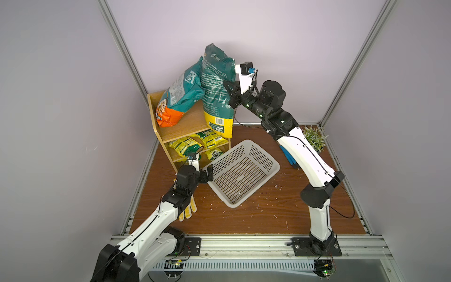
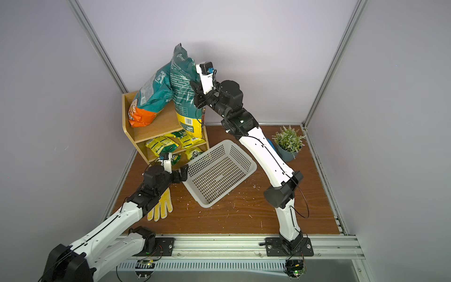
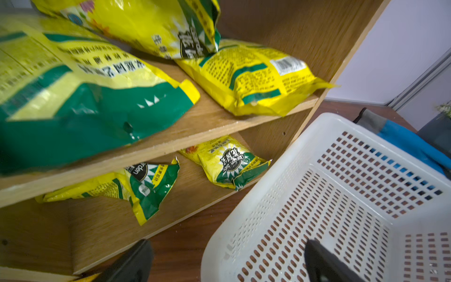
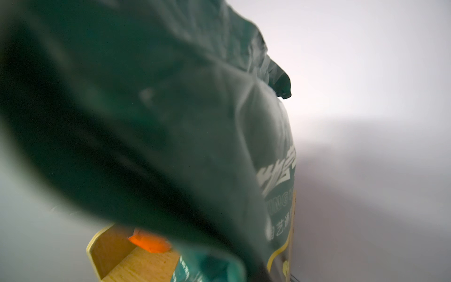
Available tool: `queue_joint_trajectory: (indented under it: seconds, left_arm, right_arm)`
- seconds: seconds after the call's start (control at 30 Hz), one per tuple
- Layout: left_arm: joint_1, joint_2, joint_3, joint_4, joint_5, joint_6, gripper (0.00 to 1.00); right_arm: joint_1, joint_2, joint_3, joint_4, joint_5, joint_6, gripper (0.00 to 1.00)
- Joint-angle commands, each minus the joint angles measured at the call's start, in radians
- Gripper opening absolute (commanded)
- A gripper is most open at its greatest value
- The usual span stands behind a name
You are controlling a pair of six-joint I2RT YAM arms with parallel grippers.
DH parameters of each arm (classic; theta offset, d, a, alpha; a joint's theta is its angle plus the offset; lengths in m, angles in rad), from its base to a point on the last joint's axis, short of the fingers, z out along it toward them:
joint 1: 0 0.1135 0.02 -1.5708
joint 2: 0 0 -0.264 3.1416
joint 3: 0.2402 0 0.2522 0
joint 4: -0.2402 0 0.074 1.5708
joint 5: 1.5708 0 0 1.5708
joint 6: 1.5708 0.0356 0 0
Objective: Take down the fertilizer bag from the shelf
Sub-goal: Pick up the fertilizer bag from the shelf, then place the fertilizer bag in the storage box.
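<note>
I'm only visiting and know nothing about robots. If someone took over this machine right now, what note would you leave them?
Left gripper: open, holding nothing, beside a corner of the white basket.
Right gripper: shut on the side of the teal-and-yellow fertilizer bag.
Bag: upright on the top tier of the shelf, at its edge.
Done: bag grasped.
Left: lift it off the shelf and set it down.

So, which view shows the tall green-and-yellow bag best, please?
In both top views the green-and-yellow bag shows top to bottom. The right wrist view gives a dark blur; the left wrist view misses it.
</note>
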Motion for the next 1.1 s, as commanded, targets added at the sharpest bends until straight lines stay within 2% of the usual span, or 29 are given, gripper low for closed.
queue_joint_trajectory:
  seconds: [0.0, 0.4, 0.53, 0.63, 0.77, 0.87, 1.07]
  left_arm:
    - [-0.009, 0.027, 0.004, 0.037, 0.021, 0.000, 1.00]
    - [-0.009, 0.025, 0.004, 0.032, 0.012, 0.014, 1.00]
    - [-0.009, 0.026, 0.004, 0.030, 0.014, 0.011, 1.00]
    - [-0.009, 0.018, 0.006, 0.021, 0.021, 0.008, 1.00]
    - [-0.009, 0.003, 0.008, 0.002, 0.032, -0.006, 1.00]
    - [-0.009, -0.007, 0.011, -0.003, 0.043, -0.029, 1.00]
    - [-0.009, 0.008, 0.021, -0.004, 0.045, -0.065, 1.00]
  right_arm:
    - [-0.009, -0.186, -0.010, 0.243, -0.004, -0.050, 0.00]
    - [-0.029, -0.465, -0.404, 0.272, 0.176, -0.178, 0.00]
    - [-0.058, -0.561, -0.593, 0.269, 0.223, -0.192, 0.00]
    - [-0.099, -0.632, -0.785, 0.325, 0.224, -0.154, 0.00]
    - [-0.170, -0.679, -1.016, 0.444, 0.120, -0.084, 0.00]
    - [-0.220, -0.683, -1.140, 0.562, -0.016, -0.058, 0.00]
    - [-0.328, -0.610, -1.176, 0.641, -0.361, -0.009, 0.00]
